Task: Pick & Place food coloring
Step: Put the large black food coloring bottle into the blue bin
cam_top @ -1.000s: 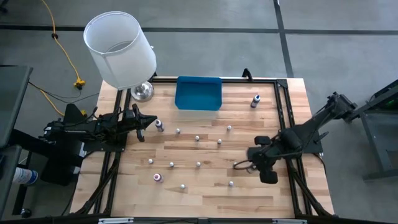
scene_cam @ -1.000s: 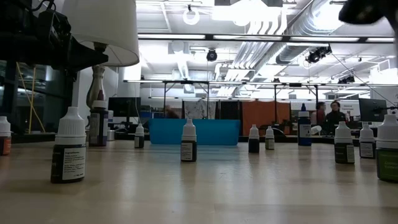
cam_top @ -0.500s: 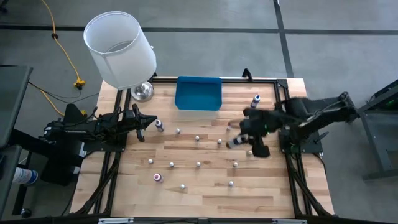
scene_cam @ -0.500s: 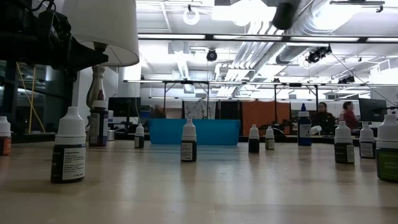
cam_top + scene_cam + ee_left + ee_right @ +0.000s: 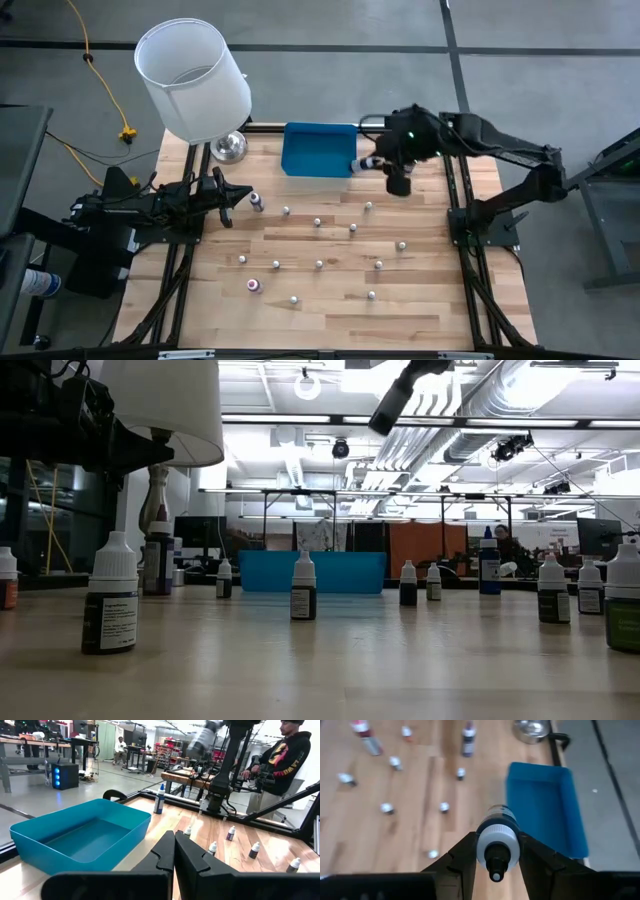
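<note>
Right gripper raised above the table's far side, just beside the right edge of the blue bin, fingers clamped on a white-capped food coloring bottle held lying sideways, cap toward the wrist camera. Seen from the right wrist: bottle pinched between both dark fingers, bin below and ahead of it, scattered bottles on the wood beyond. Left gripper parked low at the table's left edge, fingers pressed together with nothing between them, pointing toward a dark-bodied bottle just beside it. More small white-capped bottles standing upright, spread over the middle of the wooden table; one reddish bottle near the front left. White lampshade over a shiny metal base at the far left corner. Blue bin's inside bare in the left wrist view. A person in a dark hoodie standing beyond the table.
</note>
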Available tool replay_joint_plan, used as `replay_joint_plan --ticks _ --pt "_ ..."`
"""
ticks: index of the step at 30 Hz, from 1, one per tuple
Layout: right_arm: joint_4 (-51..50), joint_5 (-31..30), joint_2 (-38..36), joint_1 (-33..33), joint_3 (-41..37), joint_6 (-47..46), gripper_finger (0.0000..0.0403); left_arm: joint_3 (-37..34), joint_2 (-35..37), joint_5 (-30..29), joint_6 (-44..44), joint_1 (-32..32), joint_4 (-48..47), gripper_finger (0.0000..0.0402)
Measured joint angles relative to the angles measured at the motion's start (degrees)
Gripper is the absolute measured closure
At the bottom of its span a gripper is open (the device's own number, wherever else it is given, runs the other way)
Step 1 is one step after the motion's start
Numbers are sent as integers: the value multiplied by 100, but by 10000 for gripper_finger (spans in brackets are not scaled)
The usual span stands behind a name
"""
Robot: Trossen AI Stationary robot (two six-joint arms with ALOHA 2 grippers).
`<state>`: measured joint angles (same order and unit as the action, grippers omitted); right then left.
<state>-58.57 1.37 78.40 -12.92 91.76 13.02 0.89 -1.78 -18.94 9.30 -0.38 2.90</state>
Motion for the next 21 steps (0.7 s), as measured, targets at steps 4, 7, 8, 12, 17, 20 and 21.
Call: replay_joint_plan --ticks 4,7,8,12,17,20,21 --pt "3 11 481 -375 350 122 284 1 -1 1 0 -2 0 401" --pt "-76 9 952 -572 710 144 284 2 -1 1 0 -2 0 401" --pt "-108 6 1130 -634 854 161 284 1 -1 2 0 0 0 401" --pt "-355 -38 1940 -861 1524 65 284 2 0 0 0 -2 0 401" --pt "-724 -301 2903 -1094 2219 -261 284 0 -2 1 0 0 0 401" --pt "-776 -296 3315 -1197 2387 -508 284 0 0 2 0 -2 0 401" --pt "-791 -289 3418 -1228 2389 -557 284 0 0 1 0 -2 1 401"
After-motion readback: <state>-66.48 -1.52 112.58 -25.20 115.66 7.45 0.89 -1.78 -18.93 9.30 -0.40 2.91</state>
